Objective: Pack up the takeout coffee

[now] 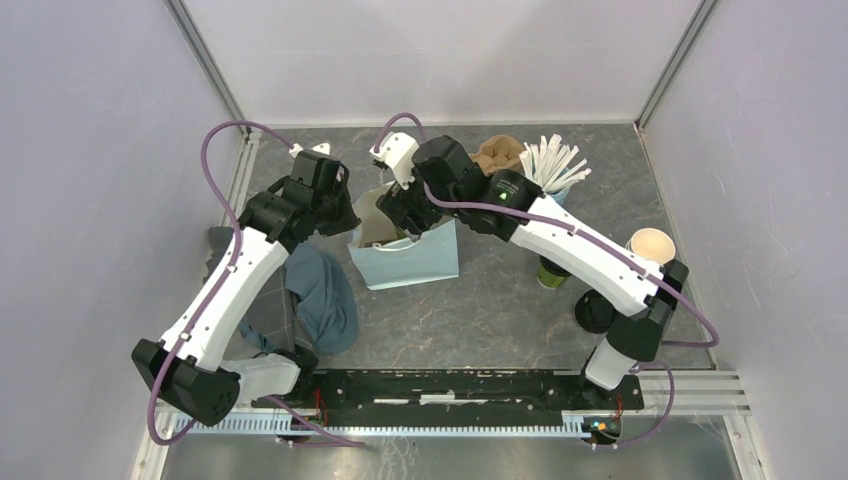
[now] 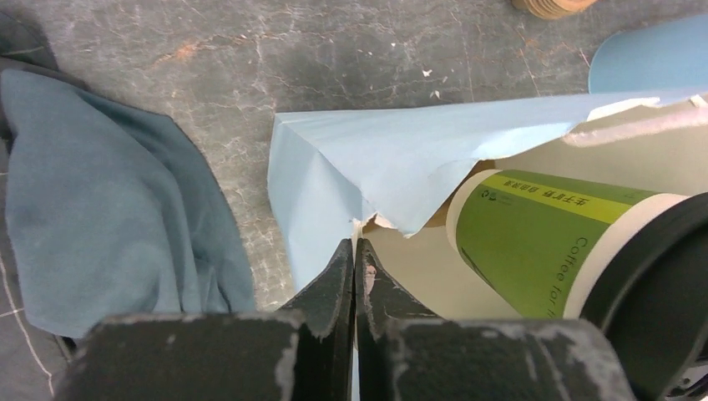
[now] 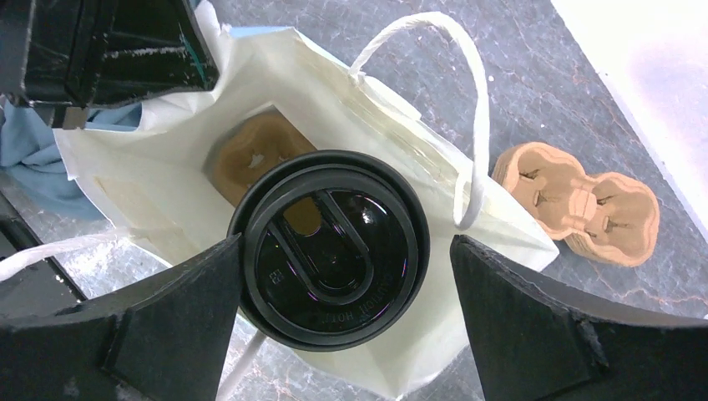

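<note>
The takeout coffee [image 3: 330, 251], a green cup [image 2: 534, 242] with a round black lid, stands inside the blue paper bag [image 1: 420, 262] on a brown cardboard insert [image 3: 259, 154]. My right gripper [image 3: 346, 259] hangs open over the bag's mouth with the lid between its fingers. Its left finger sits at the lid's rim and the right finger stands well apart. My left gripper [image 2: 355, 244] is shut on the bag's torn rim [image 2: 392, 159] and holds that side out. In the top view the right gripper [image 1: 400, 210] hides the cup.
A blue cloth [image 1: 325, 295] lies left of the bag. Cardboard carriers [image 1: 497, 153] and a light-blue cup of white sticks [image 1: 552, 165] stand at the back. A green cup [image 1: 551, 272] with a black lid, a cream-lined cup [image 1: 651, 245] and a loose black lid [image 1: 594, 314] sit to the right.
</note>
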